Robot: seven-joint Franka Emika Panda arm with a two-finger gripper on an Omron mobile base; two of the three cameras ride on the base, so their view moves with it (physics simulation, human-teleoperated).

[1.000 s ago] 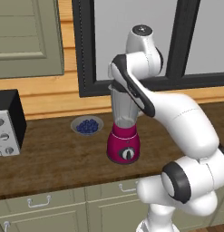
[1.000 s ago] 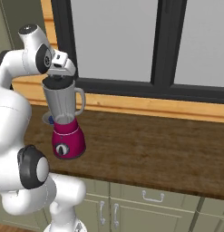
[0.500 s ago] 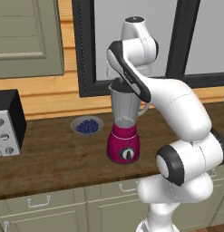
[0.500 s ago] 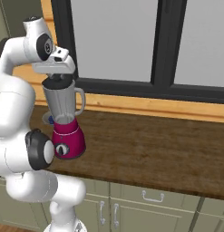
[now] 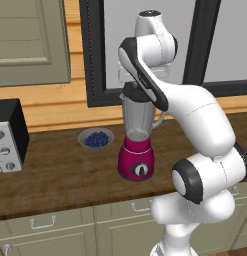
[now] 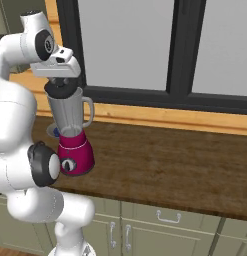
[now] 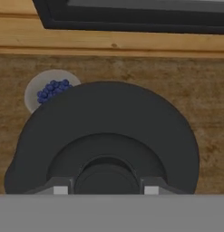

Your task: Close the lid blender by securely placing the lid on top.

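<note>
Blender (image 5: pixel 138 150): on counter (image 6: pixel 185 170), right of blueberry bowl (image 5: pixel 96 139). Lid (image 6: pixel 61 88): on the blender's jar mouth, directly under gripper (image 6: pixel 60 81). Fingers (image 7: pixel 61 186) closed on the lid's centre knob.

The blender (image 5: pixel 138 145) stands upright at mid-frame on the wooden counter, magenta base below, clear greyish jar above. The round black lid (image 6: pixel 60 88) sits level at the jar's mouth.
</note>
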